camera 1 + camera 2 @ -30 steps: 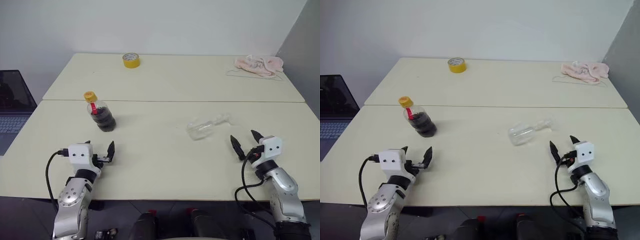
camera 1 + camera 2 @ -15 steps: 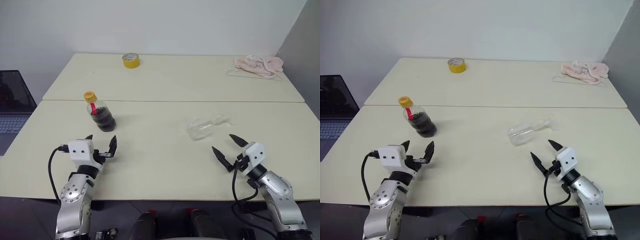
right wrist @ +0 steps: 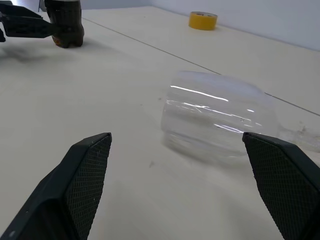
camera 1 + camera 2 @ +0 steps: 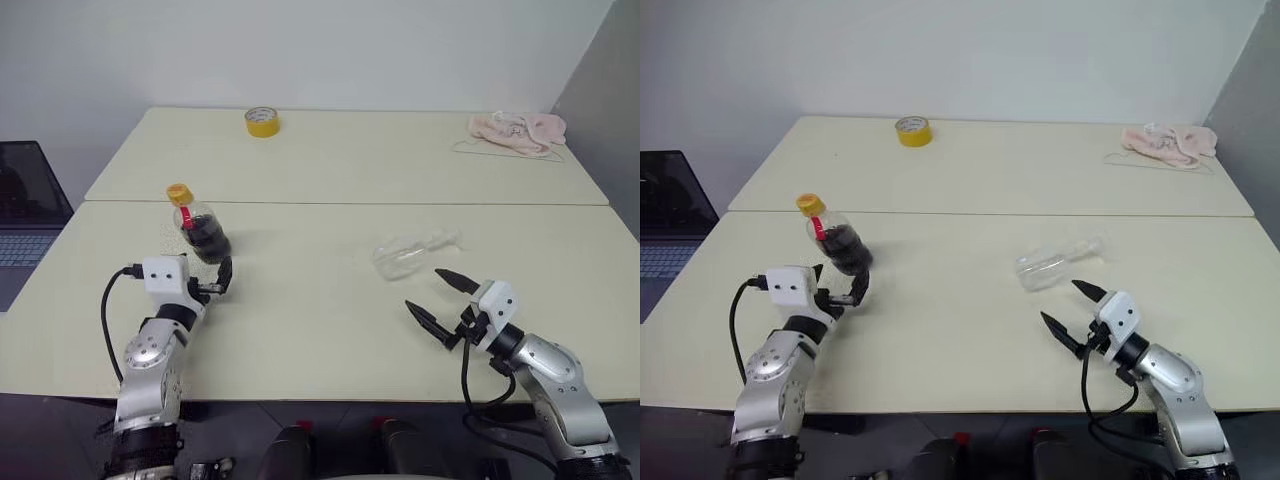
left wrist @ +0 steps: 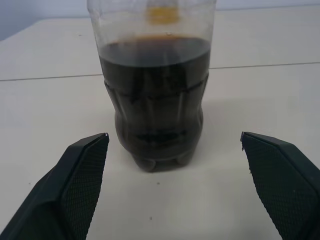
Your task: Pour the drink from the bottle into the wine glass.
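The bottle [image 4: 205, 234] stands upright on the left of the near table, with a yellow cap and a red neck label. The dark drink [image 5: 155, 90] fills its lower body. My left gripper [image 4: 207, 280] is open just short of the bottle, level, one finger to either side of it and apart from it. The wine glass [image 4: 405, 256] lies on its side right of centre, empty, bowl toward me and stem pointing away to the right. My right gripper [image 4: 422, 287] is open and aims at the bowl [image 3: 220, 117] from a short gap, touching nothing.
A yellow tape roll [image 4: 262, 120] sits at the back of the far table and a pink cloth [image 4: 518, 130] at its back right. A laptop [image 4: 25, 215] stands off the table's left edge. A seam [image 4: 350, 203] runs between the two tables.
My left gripper has moved forward, closer to the bottle. My right gripper has swung left and turned inward to face the lying glass. Bottle and glass have not moved.
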Controlling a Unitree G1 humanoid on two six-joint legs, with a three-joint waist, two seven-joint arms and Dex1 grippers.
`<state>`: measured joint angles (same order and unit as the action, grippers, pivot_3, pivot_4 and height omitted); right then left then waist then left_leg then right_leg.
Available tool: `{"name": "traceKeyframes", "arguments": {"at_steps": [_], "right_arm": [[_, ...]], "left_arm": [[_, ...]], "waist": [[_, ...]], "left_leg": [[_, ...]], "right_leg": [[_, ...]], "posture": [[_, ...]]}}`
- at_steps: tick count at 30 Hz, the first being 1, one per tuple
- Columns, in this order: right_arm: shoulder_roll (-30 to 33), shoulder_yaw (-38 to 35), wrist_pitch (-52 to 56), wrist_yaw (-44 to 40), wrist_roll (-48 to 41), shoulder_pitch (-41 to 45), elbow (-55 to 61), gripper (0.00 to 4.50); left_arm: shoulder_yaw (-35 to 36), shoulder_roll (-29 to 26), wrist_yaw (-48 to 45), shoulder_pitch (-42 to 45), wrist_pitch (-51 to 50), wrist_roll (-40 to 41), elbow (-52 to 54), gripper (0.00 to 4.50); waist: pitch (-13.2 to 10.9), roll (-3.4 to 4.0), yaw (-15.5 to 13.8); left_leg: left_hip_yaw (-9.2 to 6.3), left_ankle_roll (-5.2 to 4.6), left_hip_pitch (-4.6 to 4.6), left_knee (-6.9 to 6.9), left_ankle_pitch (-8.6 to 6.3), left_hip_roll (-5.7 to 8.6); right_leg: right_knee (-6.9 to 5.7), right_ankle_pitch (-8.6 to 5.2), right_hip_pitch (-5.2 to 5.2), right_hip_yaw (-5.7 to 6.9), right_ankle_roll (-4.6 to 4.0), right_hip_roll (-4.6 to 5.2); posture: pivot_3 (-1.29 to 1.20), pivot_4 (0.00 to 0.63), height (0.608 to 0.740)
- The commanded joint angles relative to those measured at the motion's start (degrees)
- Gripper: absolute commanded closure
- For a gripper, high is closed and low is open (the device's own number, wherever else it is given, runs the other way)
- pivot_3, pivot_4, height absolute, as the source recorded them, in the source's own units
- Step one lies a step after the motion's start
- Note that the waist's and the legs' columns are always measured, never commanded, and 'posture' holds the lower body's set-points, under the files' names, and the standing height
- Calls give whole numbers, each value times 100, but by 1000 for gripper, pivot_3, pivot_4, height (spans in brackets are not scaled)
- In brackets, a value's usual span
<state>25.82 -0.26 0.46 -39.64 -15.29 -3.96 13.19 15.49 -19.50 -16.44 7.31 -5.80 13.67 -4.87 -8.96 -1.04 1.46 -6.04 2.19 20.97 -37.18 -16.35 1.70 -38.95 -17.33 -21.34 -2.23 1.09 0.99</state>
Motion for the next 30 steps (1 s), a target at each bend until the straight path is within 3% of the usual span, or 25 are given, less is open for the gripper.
{"name": "traceKeyframes", "arguments": {"at_steps": [1,18,30], "right_arm": [[-1,2,16,-31,-104,73,257,0],[70,229,620,-221,-464,301,905,0],[736,429,1700,-840,-1122,840,1797,0]], "left_arm": [[-18,-138,-53,260,131,-102,-220,38],[10,-355,-114,1116,448,-252,-1225,38],[-50,-500,-288,1470,606,-318,-1664,38]], "waist": [[0,0,0],[-1,-2,1],[-5,-9,1]], "left_leg": [[0,0,0,1,0,0],[-3,1,-3,7,1,-1],[-8,0,-2,9,0,-1]], "right_leg": [[1,0,0,0,0,0],[0,0,-2,2,0,0],[2,0,-2,8,0,1]], "posture": [[0,150,740],[0,150,740],[0,150,740]]}}
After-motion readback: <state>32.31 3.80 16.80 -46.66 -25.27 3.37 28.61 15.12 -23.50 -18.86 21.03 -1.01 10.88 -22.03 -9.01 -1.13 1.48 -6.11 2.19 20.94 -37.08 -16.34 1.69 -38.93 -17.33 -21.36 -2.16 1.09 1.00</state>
